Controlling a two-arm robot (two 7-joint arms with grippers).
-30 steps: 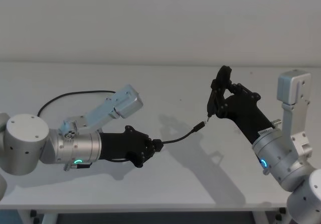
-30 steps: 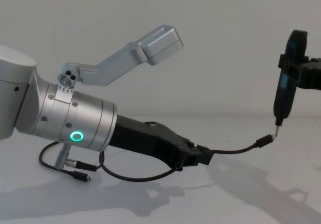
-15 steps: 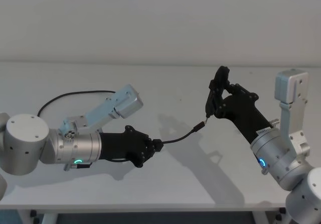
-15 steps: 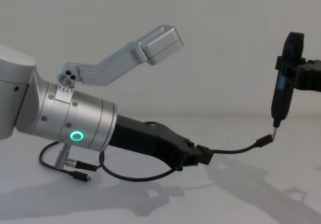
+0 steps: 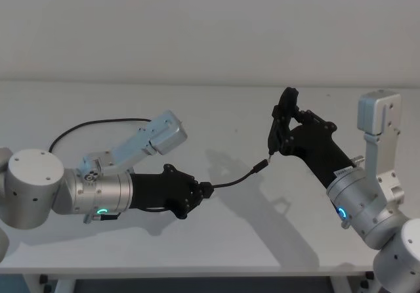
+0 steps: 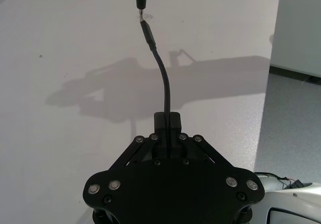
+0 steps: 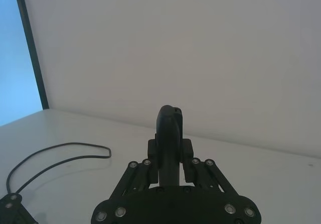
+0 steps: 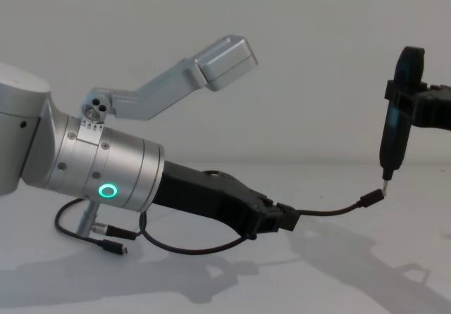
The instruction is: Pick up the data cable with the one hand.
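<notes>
Clamping the thin black data cable (image 5: 231, 180) shut near its plug, your left black two-finger tool (image 5: 205, 190) keeps that end off the white bench (image 5: 230, 109), just ahead, beneath the right tool's (image 5: 283, 119) gripped dark pointed probe (image 8: 394, 134).

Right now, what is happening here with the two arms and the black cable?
The left end effector is shut on the data cable and holds one end lifted above the white table, while the rest of the cable trails back on the table behind the left arm. The right end effector grips a slim dark tool upright, whose pointed tip sits just at the cable's free plug.
</notes>
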